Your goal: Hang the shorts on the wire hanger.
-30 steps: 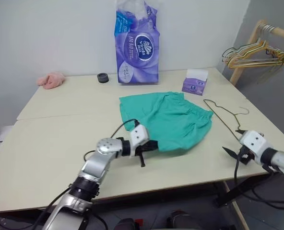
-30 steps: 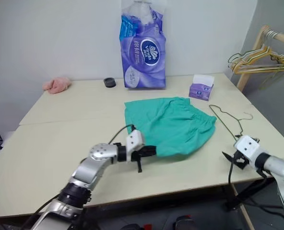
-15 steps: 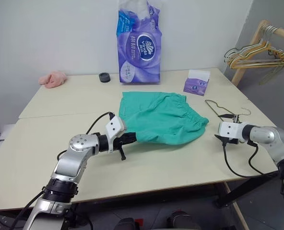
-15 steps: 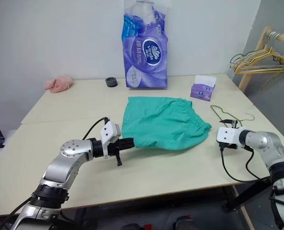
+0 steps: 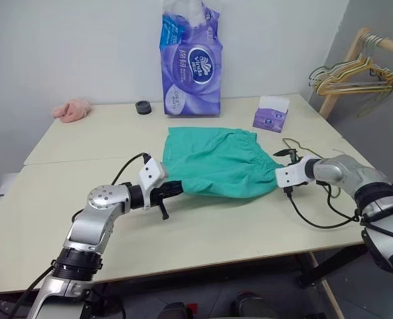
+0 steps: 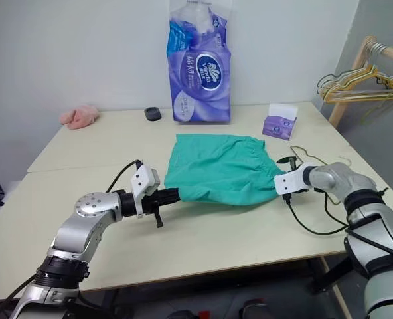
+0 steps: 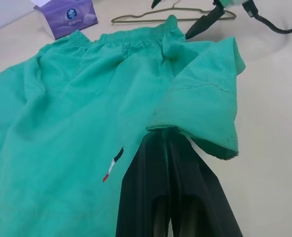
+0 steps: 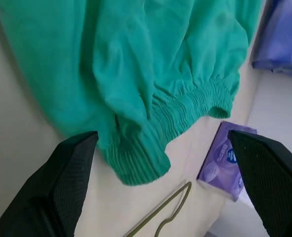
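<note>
The teal-green shorts (image 5: pixel 216 163) lie flat in the middle of the table (image 5: pixel 83 143), waistband toward the right. My left gripper (image 5: pixel 175 188) is shut on the hem of the near leg (image 7: pixel 195 123), lifting a fold of it. At the shorts' right edge, my right gripper (image 5: pixel 281 170) stands wide open, its fingers (image 8: pixel 62 187) on either side of the gathered waistband corner (image 8: pixel 185 116) without closing on it. The wire hanger (image 6: pixel 313 158) lies flat on the table just beyond the right gripper, partly behind that arm; it also shows beyond the shorts as the wire hanger (image 7: pixel 185 19).
A tall purple tissue pack (image 5: pixel 190 60) stands at the back, a small purple tissue box (image 5: pixel 269 113) beside the waistband, a black roll (image 5: pixel 142 107) and a pink cloth (image 5: pixel 70 109) at the back left. A wooden rack with several hangers (image 5: pixel 356 73) stands right of the table.
The left gripper has pulled the shorts' leg hem to the left, sliding the shorts that way. The right arm has swung in from the table's right edge to the waistband and rolled over.
</note>
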